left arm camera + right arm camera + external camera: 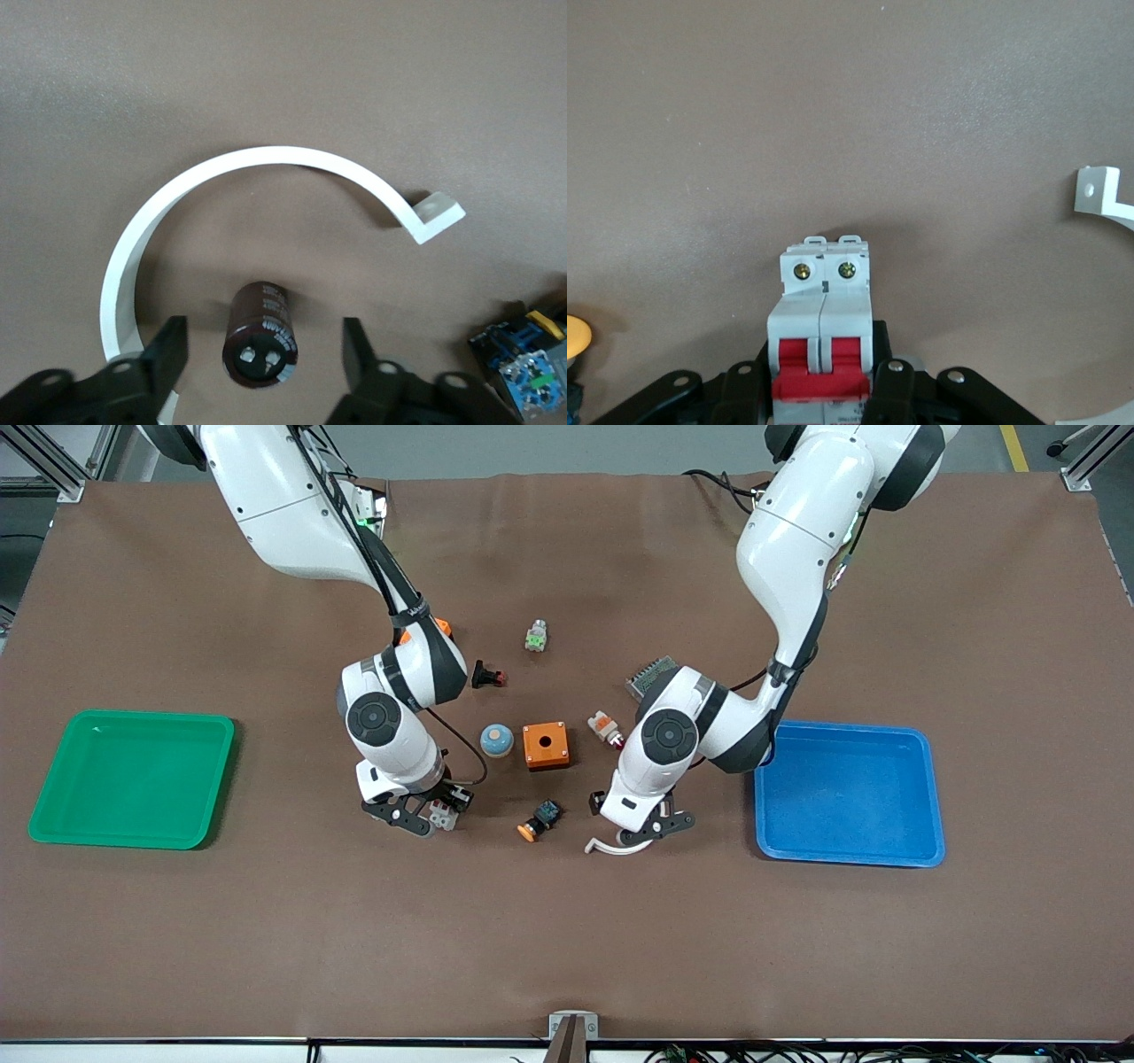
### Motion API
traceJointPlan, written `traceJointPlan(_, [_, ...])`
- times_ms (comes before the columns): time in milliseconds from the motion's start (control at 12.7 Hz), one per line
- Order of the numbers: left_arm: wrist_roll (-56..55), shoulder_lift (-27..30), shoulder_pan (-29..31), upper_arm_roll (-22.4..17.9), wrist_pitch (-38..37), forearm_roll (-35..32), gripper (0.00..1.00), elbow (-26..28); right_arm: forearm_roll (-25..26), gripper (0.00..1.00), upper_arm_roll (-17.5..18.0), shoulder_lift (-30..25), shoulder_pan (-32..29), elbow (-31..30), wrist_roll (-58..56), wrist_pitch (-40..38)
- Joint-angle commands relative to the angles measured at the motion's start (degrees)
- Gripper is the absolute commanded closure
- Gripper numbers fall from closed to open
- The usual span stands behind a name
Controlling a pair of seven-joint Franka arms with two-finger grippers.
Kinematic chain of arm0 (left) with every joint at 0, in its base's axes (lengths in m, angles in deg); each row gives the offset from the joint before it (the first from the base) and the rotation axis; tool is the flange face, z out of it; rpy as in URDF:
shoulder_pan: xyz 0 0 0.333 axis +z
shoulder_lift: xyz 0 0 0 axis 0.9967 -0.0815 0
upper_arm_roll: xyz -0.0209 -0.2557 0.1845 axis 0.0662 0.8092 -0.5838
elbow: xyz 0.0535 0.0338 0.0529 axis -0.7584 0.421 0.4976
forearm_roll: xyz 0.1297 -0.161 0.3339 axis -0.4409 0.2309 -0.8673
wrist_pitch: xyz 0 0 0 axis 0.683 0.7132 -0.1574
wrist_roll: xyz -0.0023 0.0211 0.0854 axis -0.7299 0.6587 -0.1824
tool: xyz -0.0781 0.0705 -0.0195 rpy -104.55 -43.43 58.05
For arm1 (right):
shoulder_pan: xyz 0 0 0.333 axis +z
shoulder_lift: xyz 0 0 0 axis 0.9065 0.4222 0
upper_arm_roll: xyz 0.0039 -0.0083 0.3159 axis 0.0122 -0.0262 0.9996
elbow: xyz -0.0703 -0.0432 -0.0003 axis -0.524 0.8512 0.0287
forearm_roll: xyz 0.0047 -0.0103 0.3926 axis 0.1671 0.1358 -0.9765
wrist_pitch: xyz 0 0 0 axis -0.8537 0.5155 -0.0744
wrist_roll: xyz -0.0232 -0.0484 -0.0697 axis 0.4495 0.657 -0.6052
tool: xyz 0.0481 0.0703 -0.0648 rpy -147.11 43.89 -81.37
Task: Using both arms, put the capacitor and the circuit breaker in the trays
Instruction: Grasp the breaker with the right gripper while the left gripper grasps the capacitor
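Both hands are down at the surface, each at its own part. Right hand is closed on the circuit breaker: fingers press its two flat sides, red toggles facing up at my wrist cam. In front view the breaker sits near the camera side of the cluster, between the green tray and the orange-capped button.

Left hand is spread, not yet gripping. The capacitor stands upright on the surface between the fingers, inside the curve of a white C-shaped bracket. I can't pick the capacitor out in front view; the hand covers it. Blue tray is just beside, toward the left arm's end.

Handling, my read:
- Breaker: rigid plastic block, light, flat parallel sides, so the side grip looks sound. Keep off the toggles.
- Capacitor: small, light, stiff, smooth sleeve, round. It'll tip or squirt out if pinched off-centre. Close across the barrel at mid-length, axis in line with the fingers.
- Risk: one finger sits close to the bracket's inner edge and could snag or drag it on closing.
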Motion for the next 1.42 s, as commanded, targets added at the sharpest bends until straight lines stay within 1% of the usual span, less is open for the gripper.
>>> traceJointPlan(0, [-0.4,-1.2,0.1,-0.2,0.4,0.9,0.52,-1.3,0.1,1.0,-0.7,-0.1,-1.2,2.4,-2.1,-2.8])
traceJointPlan(158, [0.1,-1.3,0.3,-0.2,0.4,0.9,0.61,-1.3,0.1,1.0,-0.9,-4.2,-6.1,3.6,-9.2,-12.4])
traceJointPlan(237, [0.1,-1.3,0.3,-0.2,0.4,0.9,0.64,-1.3,0.1,1.0,-0.8,-6.4,-10.1,3.6,-13.8,-16.2])
traceJointPlan(395, [-0.1,-1.2,0.3,-0.2,0.4,0.9,0.69,-1.3,0.1,1.0,-0.9,-9.8,-17.1,3.3,-23.6,-21.1])
traceJointPlan(474, [-0.3,-1.0,0.3,-0.2,0.4,0.9,0.7,-1.3,0.2,1.0,-0.9,-11.4,-21.6,2.9,-28.3,-22.9])
traceJointPlan(553, [-0.4,-0.4,0.4,-0.2,0.1,0.9,0.71,-1.3,0.5,1.0,-0.9,-12.6,-24.7,2.2,-33.3,-23.4])
traceJointPlan(711, [-0.4,2.0,1.0,-0.2,-0.7,0.9,0.71,-1.3,1.4,1.0,-0.9,-14.0,-31.1,0.2,-41.7,-23.2])
traceJointPlan(789, [-0.3,3.5,1.4,-0.2,-2.3,0.9,0.71,-1.3,2.3,1.0,-0.9,-14.0,-34.2,-0.1,-44.7,-22.9])
traceJointPlan(1026, [2.1,8.9,5.2,-0.1,-12.3,0.9,0.71,-1.1,3.6,1.0,-0.9,-13.3,-43.0,-0.7,-55.8,-20.7])
traceJointPlan(1263, [10.7,11.8,12.0,0.1,-19.7,0.9,0.71,0.6,3.7,1.0,-0.9,-13.2,-48.2,-4.5,-62.2,-14.3])
traceJointPlan(1342, [13.5,13.5,14.2,0.1,-21.4,0.9,0.7,2.5,3.7,1.0,-0.8,-13.0,-49.8,-6.7,-64.3,-10.6])
